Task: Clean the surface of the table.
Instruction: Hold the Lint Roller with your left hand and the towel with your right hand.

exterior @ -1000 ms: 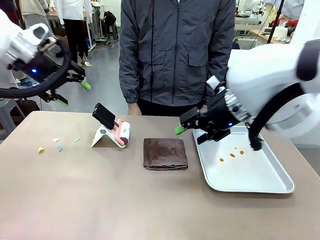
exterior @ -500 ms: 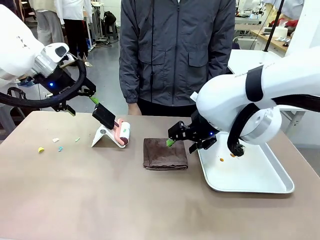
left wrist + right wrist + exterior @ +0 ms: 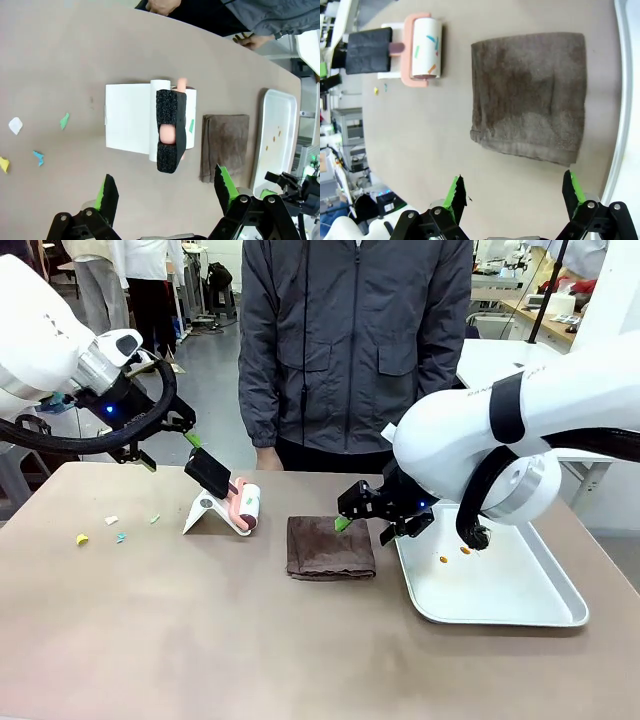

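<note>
Table (image 3: 200, 640): the brownish top runs across the whole front view, from the near edge to the person (image 3: 350, 340) standing at the far side. It is not clean. A few small coloured scraps (image 3: 82, 538) lie at the far left. A lint roller (image 3: 247, 508) leans on its white stand (image 3: 127, 117) left of centre, with a folded brown cloth (image 3: 330, 547) beside it at centre. A metal tray (image 3: 520, 615) on the right holds some orange crumbs (image 3: 463, 551).

Change over the last second: the left gripper (image 3: 170, 452) has come down a little and shifted slightly sideways. It now hangs just above and left of the roller's black foam handle (image 3: 170, 130). Its jaws are wide apart with nothing between them, and in the wrist view they straddle the handle from a height. The right gripper (image 3: 365, 528) has swung left off the tray's far corner. It sits over the cloth's right edge, jaws also wide apart and empty, and has hardly shifted in the last half second.

My reading: both arms have finished their approach and no tool is lifted yet. The roller looks meant for the scraps and the cloth for wiping, so the next step is probably a descent and grasp.

Writing: I can read no brand or label. The roller sheet shows only coloured flecks, and the tray and stand show no writing.
</note>
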Motion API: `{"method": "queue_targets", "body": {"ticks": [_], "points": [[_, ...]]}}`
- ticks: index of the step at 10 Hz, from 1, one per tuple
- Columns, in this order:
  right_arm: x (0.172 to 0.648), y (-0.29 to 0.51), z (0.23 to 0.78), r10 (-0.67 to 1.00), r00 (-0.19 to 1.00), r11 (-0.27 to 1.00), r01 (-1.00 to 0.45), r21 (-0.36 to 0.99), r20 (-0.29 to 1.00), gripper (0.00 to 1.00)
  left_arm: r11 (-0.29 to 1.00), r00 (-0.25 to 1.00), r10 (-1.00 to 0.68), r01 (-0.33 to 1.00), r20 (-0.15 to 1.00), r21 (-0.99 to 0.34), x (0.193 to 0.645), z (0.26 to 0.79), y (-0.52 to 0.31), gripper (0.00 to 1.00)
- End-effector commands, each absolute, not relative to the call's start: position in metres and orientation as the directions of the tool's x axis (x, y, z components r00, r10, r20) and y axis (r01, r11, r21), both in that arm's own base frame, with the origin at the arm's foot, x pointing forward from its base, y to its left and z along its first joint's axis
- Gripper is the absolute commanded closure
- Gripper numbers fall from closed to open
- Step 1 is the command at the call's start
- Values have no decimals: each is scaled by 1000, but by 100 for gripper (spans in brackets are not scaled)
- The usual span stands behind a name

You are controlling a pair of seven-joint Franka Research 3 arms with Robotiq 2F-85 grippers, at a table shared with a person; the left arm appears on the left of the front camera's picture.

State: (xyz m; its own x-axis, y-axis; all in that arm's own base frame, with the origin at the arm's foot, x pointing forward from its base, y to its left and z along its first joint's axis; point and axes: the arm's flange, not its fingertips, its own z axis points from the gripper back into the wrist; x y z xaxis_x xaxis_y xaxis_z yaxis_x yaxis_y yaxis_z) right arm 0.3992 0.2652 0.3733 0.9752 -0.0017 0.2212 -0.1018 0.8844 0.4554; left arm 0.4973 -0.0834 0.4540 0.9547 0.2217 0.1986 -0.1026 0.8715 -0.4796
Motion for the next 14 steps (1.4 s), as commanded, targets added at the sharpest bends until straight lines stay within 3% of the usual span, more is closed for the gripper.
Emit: {"method": "queue_targets", "body": {"ticks": [1,3,6,14], "points": [[398,265,373,-3,975,883,-103,457,224,0,876,956,213,-96,202,-473,493,454,-85,0],[399,266,373,-1,975,884,-103,456,221,0,873,955,218,-99,199,-478,497,454,-85,0],[442,287,364,64,986,885,-126,447,151,0,840,971,171,-57,165,-540,532,440,-85,0],[514,309,330,-63,998,968,57,243,15,0,818,987,58,39,150,-573,551,411,-89,0]]}}
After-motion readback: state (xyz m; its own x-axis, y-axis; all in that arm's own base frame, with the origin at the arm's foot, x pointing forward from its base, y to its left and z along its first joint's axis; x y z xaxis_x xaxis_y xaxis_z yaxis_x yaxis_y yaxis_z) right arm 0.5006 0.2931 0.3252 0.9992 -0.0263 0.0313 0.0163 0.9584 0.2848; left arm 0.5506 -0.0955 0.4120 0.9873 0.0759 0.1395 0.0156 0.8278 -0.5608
